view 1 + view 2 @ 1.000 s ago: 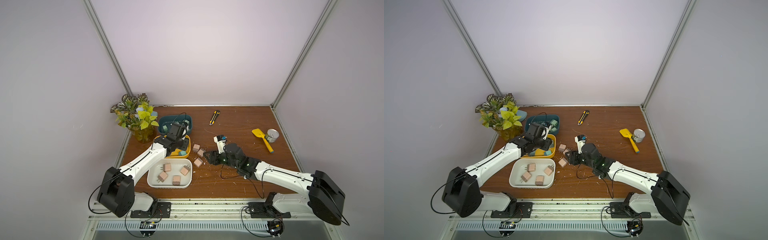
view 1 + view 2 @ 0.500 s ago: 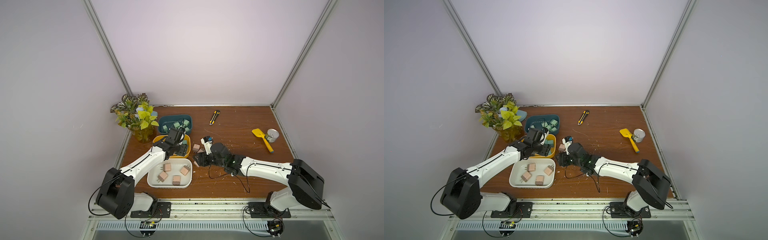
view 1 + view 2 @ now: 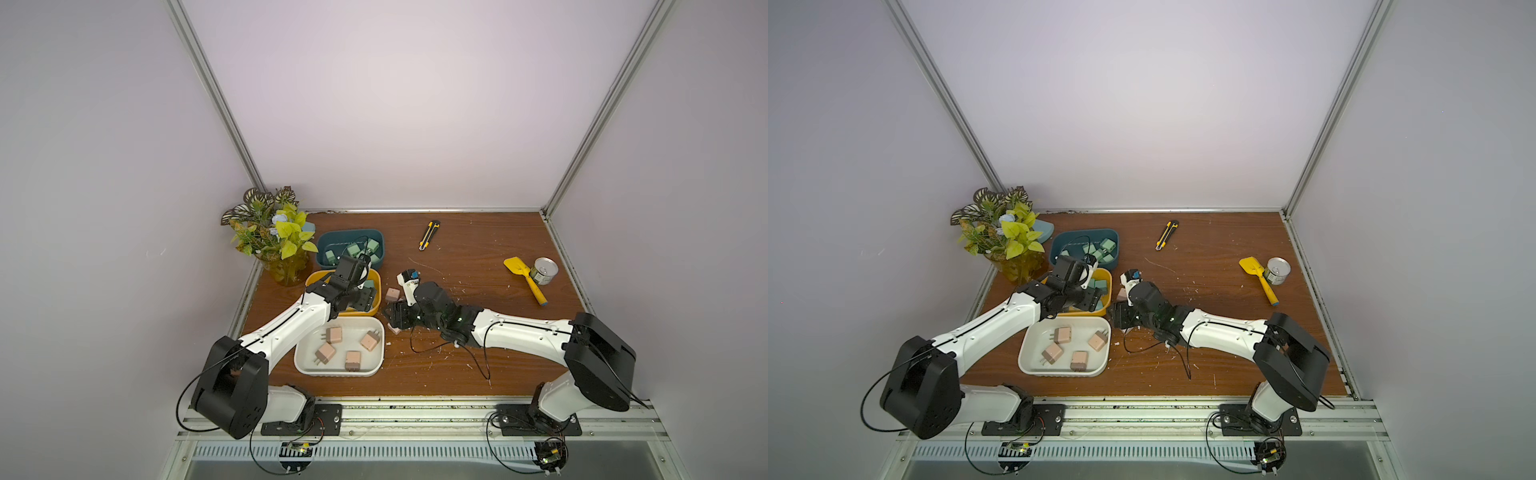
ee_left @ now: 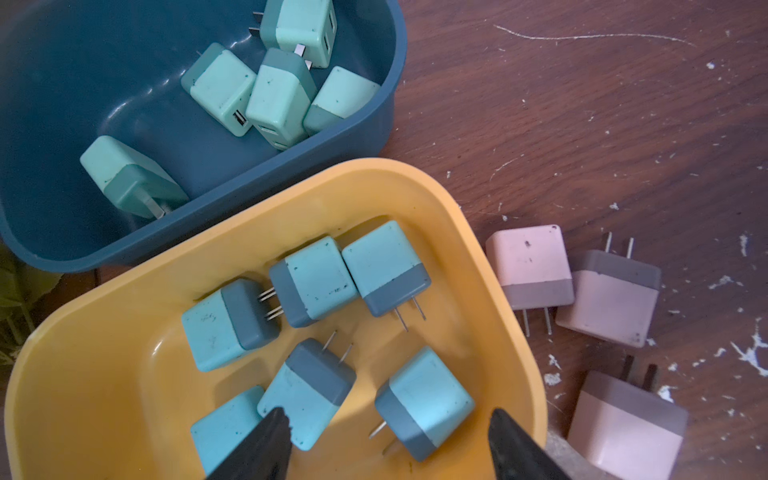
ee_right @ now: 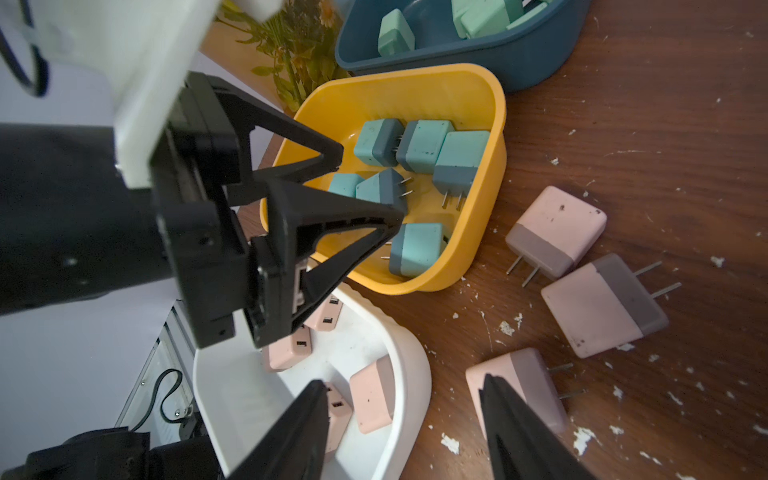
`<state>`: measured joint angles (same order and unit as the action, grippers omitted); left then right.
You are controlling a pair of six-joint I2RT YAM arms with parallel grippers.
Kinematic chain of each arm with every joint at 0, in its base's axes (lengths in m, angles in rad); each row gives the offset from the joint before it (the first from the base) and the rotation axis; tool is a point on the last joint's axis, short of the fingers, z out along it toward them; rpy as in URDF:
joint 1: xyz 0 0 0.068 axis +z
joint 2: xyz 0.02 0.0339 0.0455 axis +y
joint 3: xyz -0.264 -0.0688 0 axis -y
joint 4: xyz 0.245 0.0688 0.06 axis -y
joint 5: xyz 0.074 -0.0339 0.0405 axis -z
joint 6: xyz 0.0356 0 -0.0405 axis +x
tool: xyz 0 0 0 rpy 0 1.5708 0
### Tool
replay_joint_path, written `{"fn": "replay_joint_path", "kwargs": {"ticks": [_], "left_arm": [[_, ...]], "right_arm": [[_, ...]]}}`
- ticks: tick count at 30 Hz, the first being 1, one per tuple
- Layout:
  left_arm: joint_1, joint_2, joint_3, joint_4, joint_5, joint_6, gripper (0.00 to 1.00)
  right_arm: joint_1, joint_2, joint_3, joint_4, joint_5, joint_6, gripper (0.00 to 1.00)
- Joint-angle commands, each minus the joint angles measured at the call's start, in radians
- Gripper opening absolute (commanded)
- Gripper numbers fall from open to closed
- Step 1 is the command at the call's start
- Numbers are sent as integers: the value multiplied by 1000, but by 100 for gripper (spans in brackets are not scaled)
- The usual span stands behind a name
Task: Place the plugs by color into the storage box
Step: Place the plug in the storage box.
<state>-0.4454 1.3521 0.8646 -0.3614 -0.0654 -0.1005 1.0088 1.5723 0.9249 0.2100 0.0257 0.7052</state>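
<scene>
Teal plugs [image 4: 316, 278] sit in yellow bin [image 4: 478, 232], left pincer [image 4: 386, 413] has opened

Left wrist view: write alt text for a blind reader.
The open left gripper hovers over a yellow tray holding six teal-blue plugs. A dark blue bin next to it holds five mint-green plugs, and three pink plugs lie on the table beside the tray.
</scene>
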Motion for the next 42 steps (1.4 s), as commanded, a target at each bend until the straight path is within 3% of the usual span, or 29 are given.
{"fn": "replay_joint_path", "kwargs": {"ticks": [1, 23, 33, 38, 42], "left_arm": [[2, -25, -13, 8, -10, 6, 76], [1, -1, 18, -36, 72, 6, 71], [-16, -146, -17, -137, 278, -101, 70], [-93, -188, -39, -137, 273, -132, 69], [-110, -181, -18, -155, 343, -178, 69]], "right_arm": [[5, -2, 46, -10, 27, -15, 64], [15, -3, 1, -159, 112, -159, 69], [21, 71, -5, -148, 137, -196, 69], [28, 105, 30, -182, 146, -218, 70], [34, 124, 46, -210, 171, -227, 70]]}}
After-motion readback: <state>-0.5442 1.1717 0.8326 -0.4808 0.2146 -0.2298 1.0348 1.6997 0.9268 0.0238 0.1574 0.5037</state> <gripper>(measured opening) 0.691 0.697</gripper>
